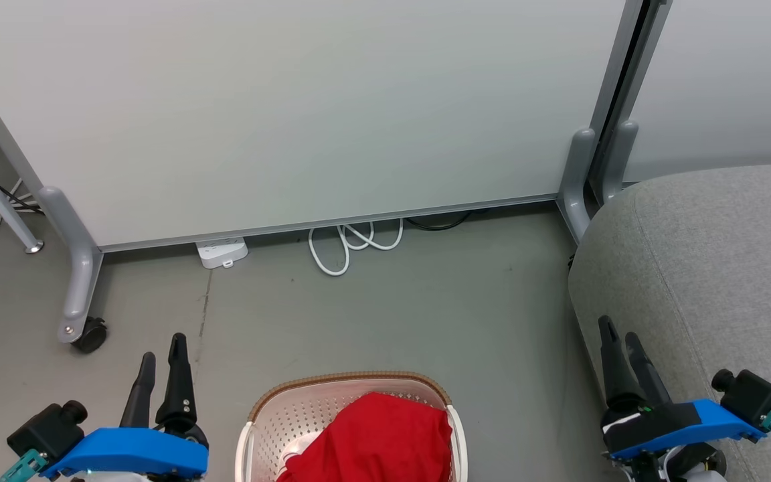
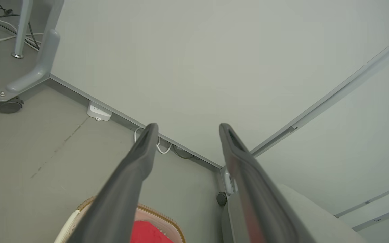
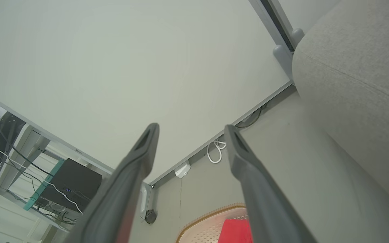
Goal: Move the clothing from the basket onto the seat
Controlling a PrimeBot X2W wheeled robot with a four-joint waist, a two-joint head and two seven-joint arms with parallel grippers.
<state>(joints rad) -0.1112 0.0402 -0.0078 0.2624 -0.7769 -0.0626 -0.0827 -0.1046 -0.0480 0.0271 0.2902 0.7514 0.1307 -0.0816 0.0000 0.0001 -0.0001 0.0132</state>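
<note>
Both hands are empty and idle: the left hand point(image 1: 162, 346) hangs over the floor point(image 1: 392, 314) to the left of the basket point(image 1: 352, 383), its two fingers parted with nothing between them. The right hand point(image 1: 618, 328) hangs on the other side, fingers likewise parted and bare, showing against the near edge of the seat point(image 1: 727, 254). The clothing point(image 1: 375, 438) lies heaped inside the basket, red fabric mounded toward its right wall, none of it on the seat yet, so the step in hand looks to be the first reach into the basket. To do it well, I would judge, a hand should come down from above onto the top of the mound, not sideways past the brown rim. It should sink its fingers into a fold so they close on plenty of cloth, then lift straight up until the trailing fabric clears the rim before swinging right to the seat; a shallow pinch on such soft stuff may slip, or drag the basket along
</note>
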